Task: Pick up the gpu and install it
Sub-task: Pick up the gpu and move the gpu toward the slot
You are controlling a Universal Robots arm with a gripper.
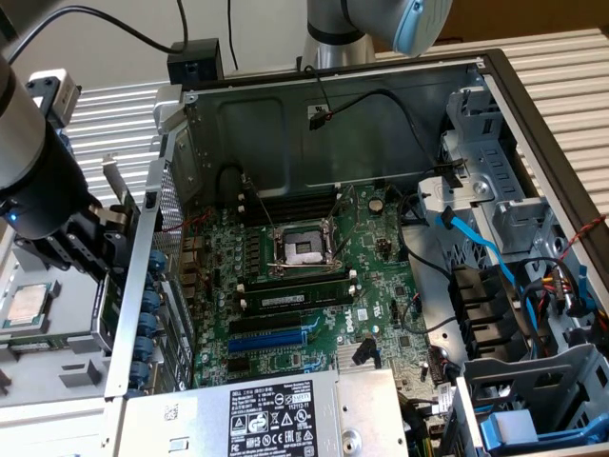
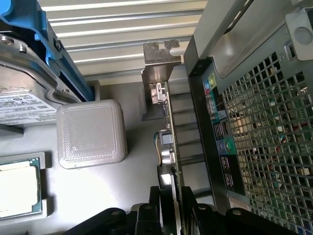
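The gpu (image 2: 165,127) shows edge-on as a thin green board with a silver end bracket (image 2: 159,61) at its far end. My gripper (image 2: 172,198) is shut on its near end, with a black finger (image 2: 146,215) on either side. In the exterior view the gripper (image 1: 90,243) hangs outside the open computer case, at the exterior view's left of the perforated rear wall (image 1: 152,276). The gpu (image 1: 105,309) runs level from it. The green motherboard (image 1: 314,267) lies inside the case with a blue expansion slot (image 1: 271,340) near its front.
A processor chip (image 1: 24,307) (image 2: 17,188) rests in a grey tray beside the gripper, next to a grey square pad (image 2: 90,132). The case's rear grille and ports (image 2: 264,122) stand close alongside the card. A power supply (image 1: 276,409), a memory stick (image 1: 295,296) and blue cables (image 1: 485,252) are in the case.
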